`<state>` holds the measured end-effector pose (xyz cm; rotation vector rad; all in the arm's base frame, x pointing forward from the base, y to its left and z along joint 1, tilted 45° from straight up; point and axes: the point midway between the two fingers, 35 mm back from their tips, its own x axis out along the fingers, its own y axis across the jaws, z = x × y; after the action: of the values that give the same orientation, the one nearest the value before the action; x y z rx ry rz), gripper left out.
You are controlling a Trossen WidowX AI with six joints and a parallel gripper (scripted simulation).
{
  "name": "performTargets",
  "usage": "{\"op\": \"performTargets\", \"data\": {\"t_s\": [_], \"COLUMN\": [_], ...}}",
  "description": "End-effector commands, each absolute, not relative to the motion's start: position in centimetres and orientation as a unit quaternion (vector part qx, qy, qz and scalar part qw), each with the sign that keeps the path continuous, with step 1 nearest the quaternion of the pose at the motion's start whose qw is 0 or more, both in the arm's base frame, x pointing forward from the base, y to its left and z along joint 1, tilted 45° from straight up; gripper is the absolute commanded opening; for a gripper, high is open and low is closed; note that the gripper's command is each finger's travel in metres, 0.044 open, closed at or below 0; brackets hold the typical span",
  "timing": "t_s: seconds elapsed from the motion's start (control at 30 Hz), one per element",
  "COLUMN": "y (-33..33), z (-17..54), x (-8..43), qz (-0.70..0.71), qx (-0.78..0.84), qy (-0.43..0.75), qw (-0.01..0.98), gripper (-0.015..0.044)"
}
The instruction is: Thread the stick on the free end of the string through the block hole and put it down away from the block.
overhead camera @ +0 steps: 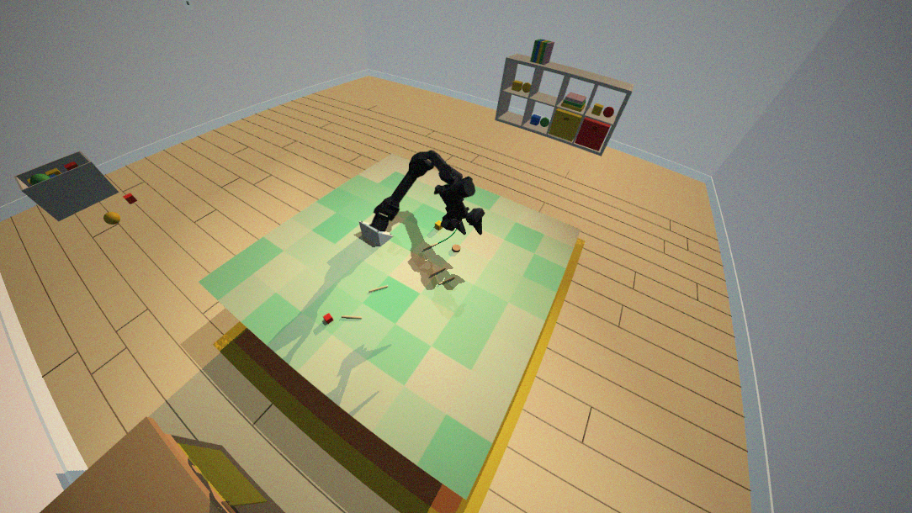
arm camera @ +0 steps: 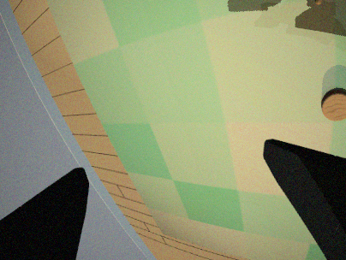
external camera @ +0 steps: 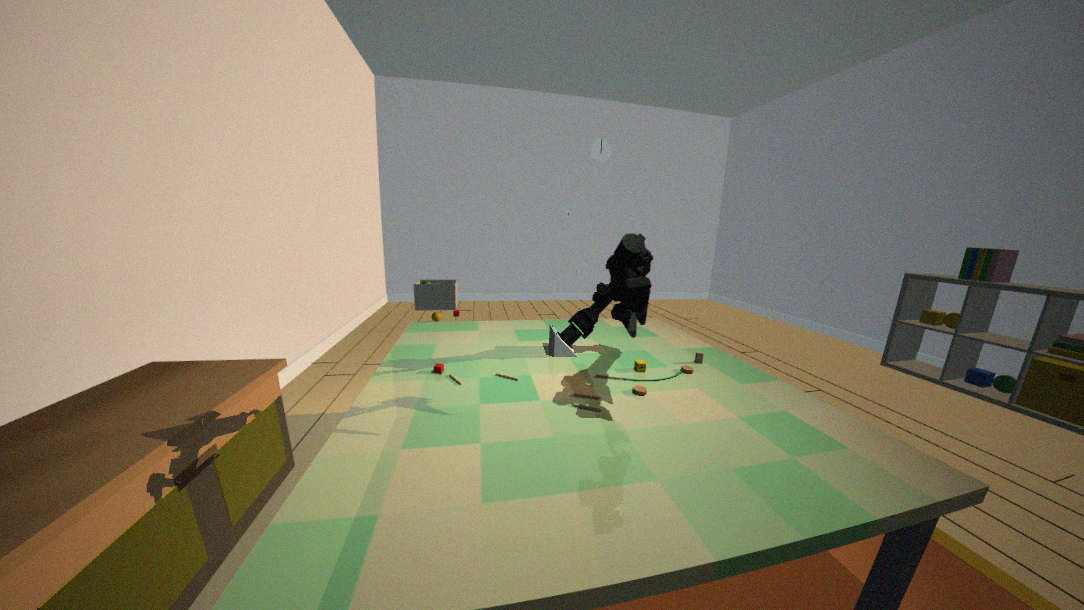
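My gripper [overhead camera: 471,231] [external camera: 637,330] [arm camera: 177,162] is wide open and empty, high above the table. The stick [overhead camera: 426,248] [external camera: 607,377] on the green string [overhead camera: 446,239] [external camera: 656,379] lies on the table. The string curves to the round wooden button [external camera: 686,369], which the gripper hides in the top view. A yellow block [overhead camera: 437,224] [external camera: 640,365] with a dark spot stands behind the string. A small brown block [external camera: 698,357] stands beyond the button. Which block has the hole is too small to tell. No string shows inside either block.
A loose wooden disc [overhead camera: 456,248] [external camera: 639,390] lies in front of the string. Loose sticks [overhead camera: 378,288] [overhead camera: 351,317] [external camera: 506,377] [external camera: 585,396] and a red cube [overhead camera: 327,318] [external camera: 438,368] lie elsewhere on the table. A round wooden piece [arm camera: 335,107] shows at the wrist view's right edge.
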<state>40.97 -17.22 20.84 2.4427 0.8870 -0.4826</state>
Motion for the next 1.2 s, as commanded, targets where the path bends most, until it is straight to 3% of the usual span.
{"op": "performTargets", "data": {"t_s": [0.0,0.6,1.17], "y": [-10.3,-2.9,2.9], "z": [21.8,21.9,21.6], "x": [38.8,35.0,30.1], "qz": [-0.04,0.201,0.438], "qx": [0.709,0.342,-0.06], "qy": [0.426,0.458,0.359], "qw": [0.56,0.796,0.822], "gripper": [0.044,0.044,0.044]}}
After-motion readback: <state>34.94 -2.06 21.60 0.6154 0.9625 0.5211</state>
